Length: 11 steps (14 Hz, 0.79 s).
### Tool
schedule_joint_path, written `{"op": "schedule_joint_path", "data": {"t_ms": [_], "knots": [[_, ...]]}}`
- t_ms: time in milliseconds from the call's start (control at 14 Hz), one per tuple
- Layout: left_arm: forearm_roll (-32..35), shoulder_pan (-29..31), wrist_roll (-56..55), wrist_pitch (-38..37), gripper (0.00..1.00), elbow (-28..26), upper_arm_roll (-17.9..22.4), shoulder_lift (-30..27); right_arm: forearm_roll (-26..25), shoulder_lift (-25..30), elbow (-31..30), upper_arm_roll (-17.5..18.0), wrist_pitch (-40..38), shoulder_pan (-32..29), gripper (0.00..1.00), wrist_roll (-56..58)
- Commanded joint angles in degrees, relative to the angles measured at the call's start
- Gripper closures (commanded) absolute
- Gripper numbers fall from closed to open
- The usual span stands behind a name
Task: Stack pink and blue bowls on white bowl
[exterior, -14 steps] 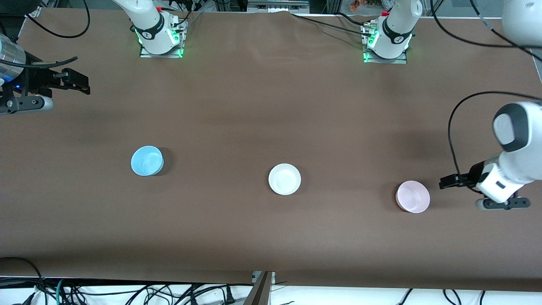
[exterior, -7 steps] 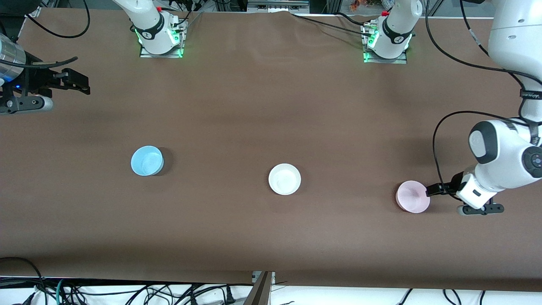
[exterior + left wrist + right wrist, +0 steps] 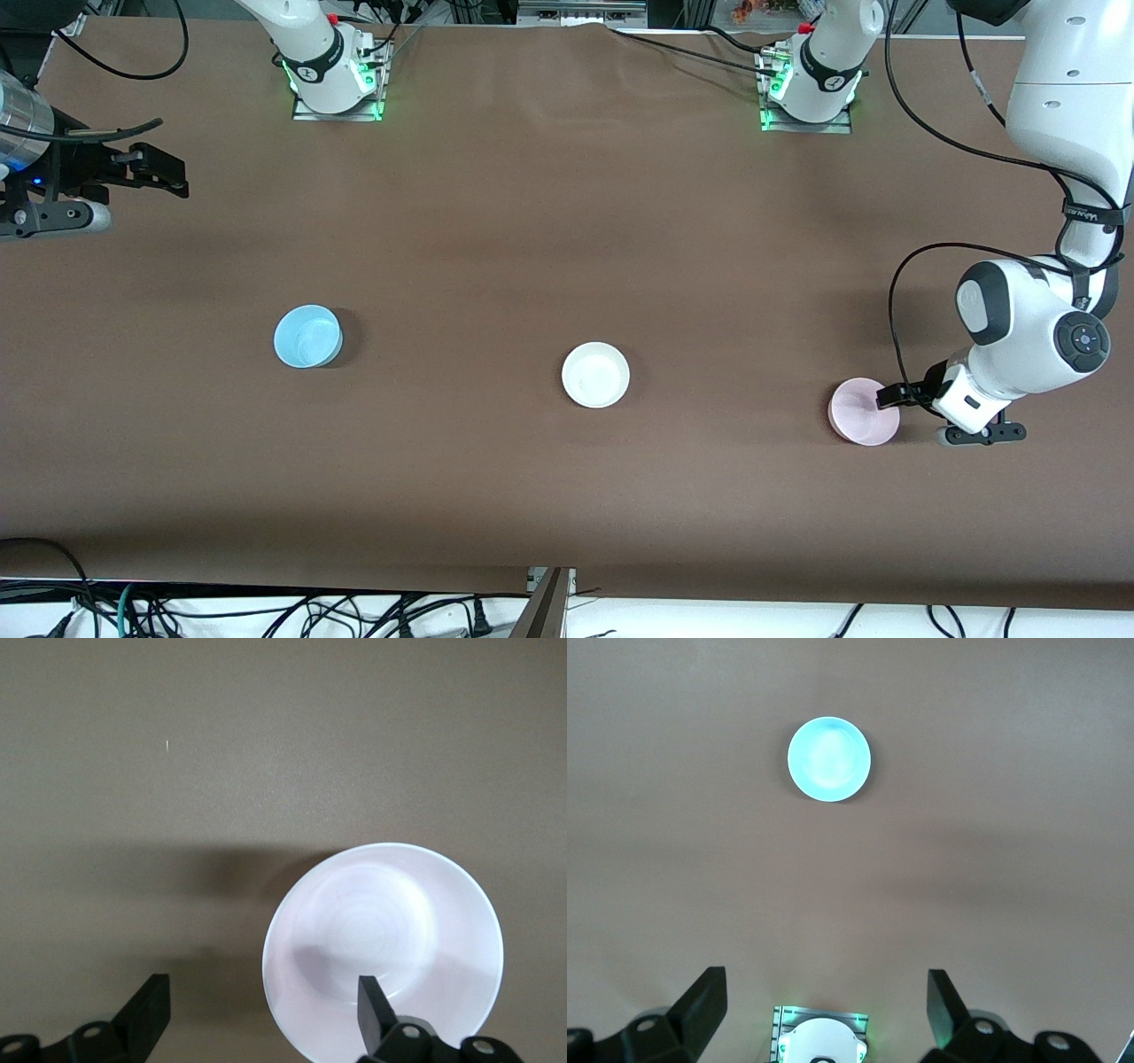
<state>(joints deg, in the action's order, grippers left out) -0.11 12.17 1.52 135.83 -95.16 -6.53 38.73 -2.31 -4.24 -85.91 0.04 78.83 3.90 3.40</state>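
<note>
My left hand (image 3: 889,396) was low at the pink bowl (image 3: 858,415), at the rim's three o'clock edge as the front camera saw it. In the left wrist view, that hand (image 3: 263,1014) was open wide. One finger (image 3: 376,1005) was over the inside of the pink bowl (image 3: 383,939), and the other (image 3: 149,1008) was outside it over the bare brown worktop (image 3: 567,221). The rim lay between the two, and I could not tell whether either finger touched the bowl. The bowl sat upright on the worktop, toward the left arm's end.

The white bowl (image 3: 595,375) stood near the middle of the worktop, upright, with nothing in it. The pink bowl lay at about three o'clock from it, well apart and a little nearer the front camera. The blue bowl (image 3: 307,336) lay at about nine o'clock from the white one, well apart and a little farther from that camera, toward the right arm's end.

My right hand (image 3: 177,175) waited up in the air over the right arm's end of the worktop, its fingers spread and holding nothing. The right wrist view showed that hand (image 3: 824,1005) high up, off to the side of the blue bowl (image 3: 829,758).
</note>
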Motion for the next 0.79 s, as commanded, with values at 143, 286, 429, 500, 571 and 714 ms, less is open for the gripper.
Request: {"op": "schedule_joint_path", "data": {"t_ms": [143,286,429,500,571,714], "knots": [[1.3,0.4,0.1,4.6,0.09,-2.8,-0.2,0.2,-0.7,-0.5,1.2,0.3,-0.2,-0.2,0.0,0.9],[1.3,0.2,0.1,4.6,0.11,-2.8,-0.2,0.2,-0.7,-0.5,1.2,0.3,-0.2,-0.2,0.0,0.9],[1.3,0.2,0.1,4.4,0.13,-2.8,-0.2,0.0,-0.7,-0.5,1.2,0.3,-0.2,-0.2,0.0,0.9],[1.3,0.2,0.3,4.2,0.15,-2.8,-0.2,-0.1,-0.7,-0.5,1.2,0.3,-0.2,-0.2,0.0,0.9],[1.4,0.2,0.4,3.8,0.17,-2.8,-0.2,-0.3,-0.7,-0.5,1.2,0.3,-0.2,-0.2,0.0,0.8],[1.4,0.2,0.4,3.5,0.19,-2.8,-0.2,-0.5,-0.7,-0.6,1.2,0.3,-0.1,-0.2,0.0,0.6]]}}
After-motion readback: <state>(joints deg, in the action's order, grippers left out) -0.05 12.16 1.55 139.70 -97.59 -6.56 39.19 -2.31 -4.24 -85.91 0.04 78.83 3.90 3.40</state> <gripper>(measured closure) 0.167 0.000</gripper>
